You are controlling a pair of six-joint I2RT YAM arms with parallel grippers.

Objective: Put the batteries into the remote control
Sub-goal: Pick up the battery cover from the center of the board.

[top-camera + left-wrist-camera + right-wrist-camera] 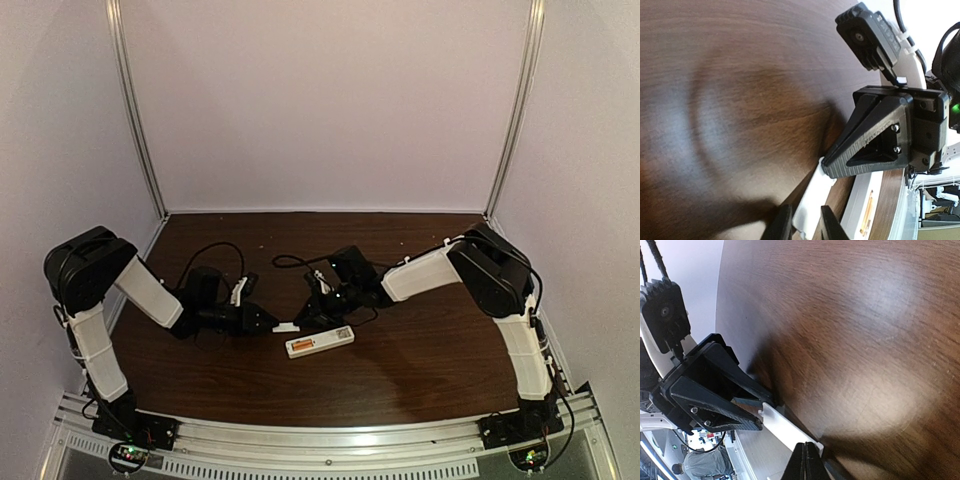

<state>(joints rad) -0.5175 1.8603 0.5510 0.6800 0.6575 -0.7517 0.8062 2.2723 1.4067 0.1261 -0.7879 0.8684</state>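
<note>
The white remote control point(320, 342) lies back-up on the brown table point(400, 370) between the arms. Orange from the batteries point(302, 345) shows in its open bay, also seen in the left wrist view point(868, 212). A small white cover plate point(287, 327) hangs just behind the remote's left end. My left gripper point(807, 225) has a finger on each long side of the plate point(815, 197) and grips it. My right gripper point(807, 460) is shut, its tip against the plate's other end point(782, 427).
Black cables point(215, 250) loop over the table behind the arms. Pale walls with metal uprights point(135, 120) close in the back and sides. An aluminium rail point(330, 440) runs along the near edge.
</note>
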